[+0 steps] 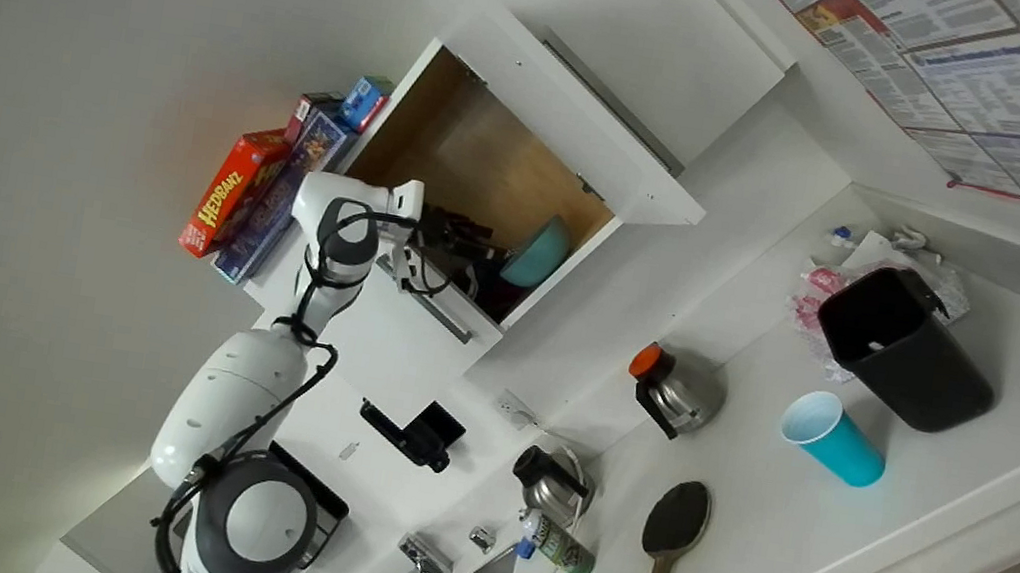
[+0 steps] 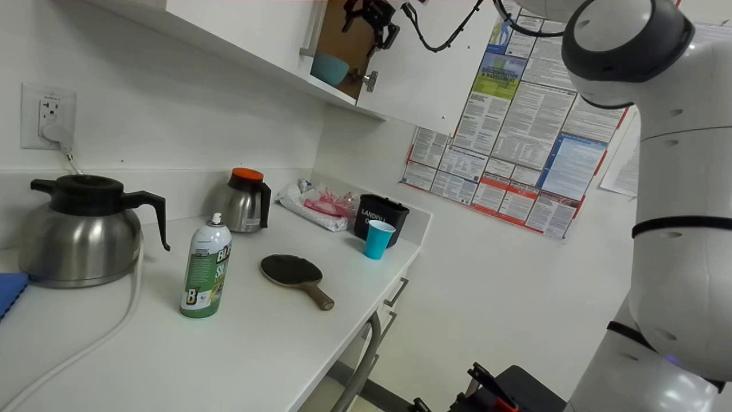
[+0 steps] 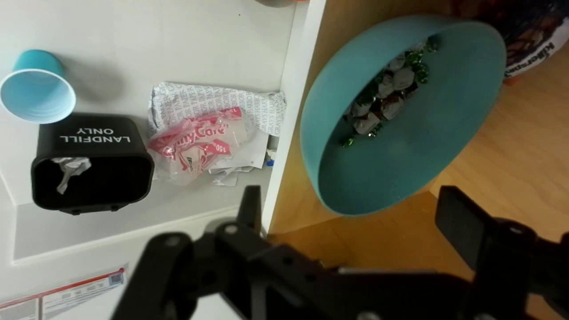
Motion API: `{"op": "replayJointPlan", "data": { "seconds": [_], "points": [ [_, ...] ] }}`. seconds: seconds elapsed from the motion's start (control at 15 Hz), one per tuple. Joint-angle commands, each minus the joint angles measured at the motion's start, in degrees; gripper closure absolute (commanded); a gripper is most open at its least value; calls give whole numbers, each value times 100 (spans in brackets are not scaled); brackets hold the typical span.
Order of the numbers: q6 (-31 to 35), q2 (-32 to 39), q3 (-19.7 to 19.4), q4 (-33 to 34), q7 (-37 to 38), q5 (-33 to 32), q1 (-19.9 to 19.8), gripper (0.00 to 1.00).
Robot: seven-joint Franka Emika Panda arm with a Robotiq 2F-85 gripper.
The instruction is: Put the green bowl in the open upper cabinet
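Currently, grn bowl (image 3: 415, 138) sits upright in upper cab (image 1: 495, 148), mouth up, axis vert, w/ tool (image 3: 351, 204) spread wide.

A workplace break-room kitchenette. Well apart from the jaws, notice posters (image 2: 512, 129) lettered "EMPLOYEE" and "DISCRIMINATION & HARASSMENT" hang on the wall (image 2: 457, 274). Below the jaws, a white counter (image 2: 246, 355) bears thermal carafes (image 2: 83, 246), a table-tennis paddle (image 2: 291, 270) and a bin (image 3: 95, 133) marked "LANDFILL ONLY", with a sink faucet (image 1: 427, 558) farther along. Above the jaws, boxed games (image 1: 286, 197), "HEDBANZ" (image 1: 223, 195) among them, sit atop the open upper cabinet (image 1: 492, 137).
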Motion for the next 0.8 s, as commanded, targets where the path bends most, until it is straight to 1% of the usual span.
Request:
{"op": "replayJointPlan", "data": {
  "seconds": [0.0, 0.33, 0.47, 0.73],
  "points": [
    [9, -1080, -62, -1347, -182, -20, -145, 0],
    [-288, -1805, -209, -2787, -441, -570, -227, 0],
    [-248, -2045, -248, -3425, -599, -657, -252, 0],
    [-23, -2523, -282, -4672, -998, -613, -360, 0]
  ]
}}
